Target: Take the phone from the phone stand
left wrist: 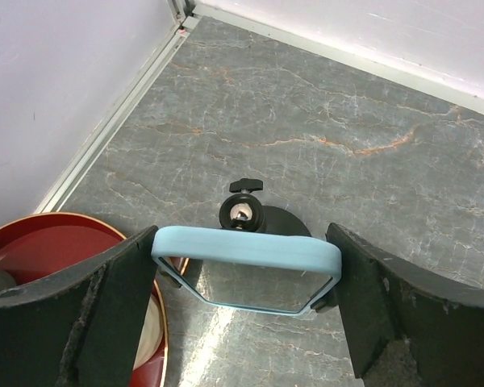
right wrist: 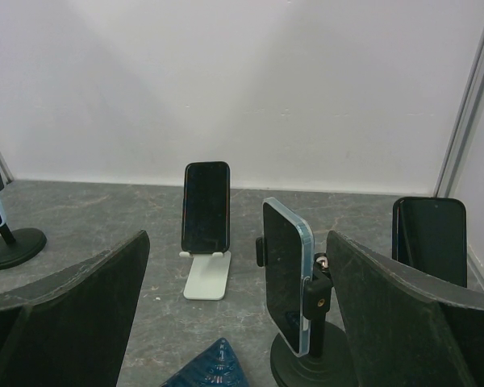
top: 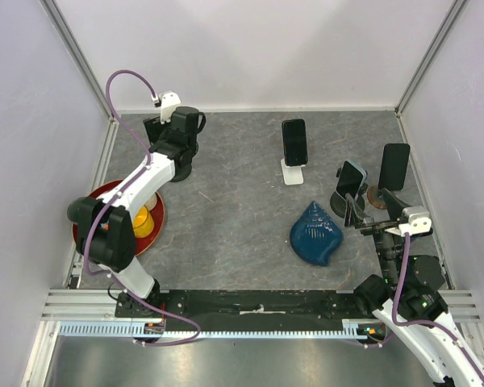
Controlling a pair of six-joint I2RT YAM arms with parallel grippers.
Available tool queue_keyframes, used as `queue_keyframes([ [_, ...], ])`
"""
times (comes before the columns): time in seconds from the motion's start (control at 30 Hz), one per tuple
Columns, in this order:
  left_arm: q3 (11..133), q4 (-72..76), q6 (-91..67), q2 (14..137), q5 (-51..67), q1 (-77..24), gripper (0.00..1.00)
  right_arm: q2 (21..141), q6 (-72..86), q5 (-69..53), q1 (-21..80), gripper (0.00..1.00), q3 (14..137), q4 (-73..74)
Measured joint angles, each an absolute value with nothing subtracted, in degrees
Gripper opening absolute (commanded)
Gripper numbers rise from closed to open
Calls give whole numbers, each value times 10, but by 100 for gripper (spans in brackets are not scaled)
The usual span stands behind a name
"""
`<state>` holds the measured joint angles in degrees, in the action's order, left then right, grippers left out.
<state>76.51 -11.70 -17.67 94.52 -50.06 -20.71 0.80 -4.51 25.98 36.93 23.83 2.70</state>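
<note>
The left gripper [left wrist: 244, 242] has its jaws open around the light-blue-cased phone [left wrist: 250, 251], whose edge spans them. The black round-base stand [left wrist: 244, 216] is just beyond, at 12 o'clock.

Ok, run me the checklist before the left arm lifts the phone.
1. Phone between the left gripper fingers: ok.
2. Both fingers touching the case edges: cannot tell, the jaws are still open.
3. Phone freed from the stand: cannot tell, the phone hides where they would meet.
4. Stand upright on its base: ok.
5. Right gripper open and well off to the right, facing the other phones: ok.
</note>
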Motion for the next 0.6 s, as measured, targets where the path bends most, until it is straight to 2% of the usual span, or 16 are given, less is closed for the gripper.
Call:
queue_keyframes([
  [0.33, 747, -101, -180, 944, -453, -193, 90, 8, -46, 260, 369, 98, 238, 27],
  [0.47, 746, -95, -178, 943, -442, -191, 79, 8, -48, 265, 369, 98, 239, 29],
  [0.6, 746, -94, -167, 941, -428, -188, 64, 8, -52, 268, 369, 98, 247, 36],
])
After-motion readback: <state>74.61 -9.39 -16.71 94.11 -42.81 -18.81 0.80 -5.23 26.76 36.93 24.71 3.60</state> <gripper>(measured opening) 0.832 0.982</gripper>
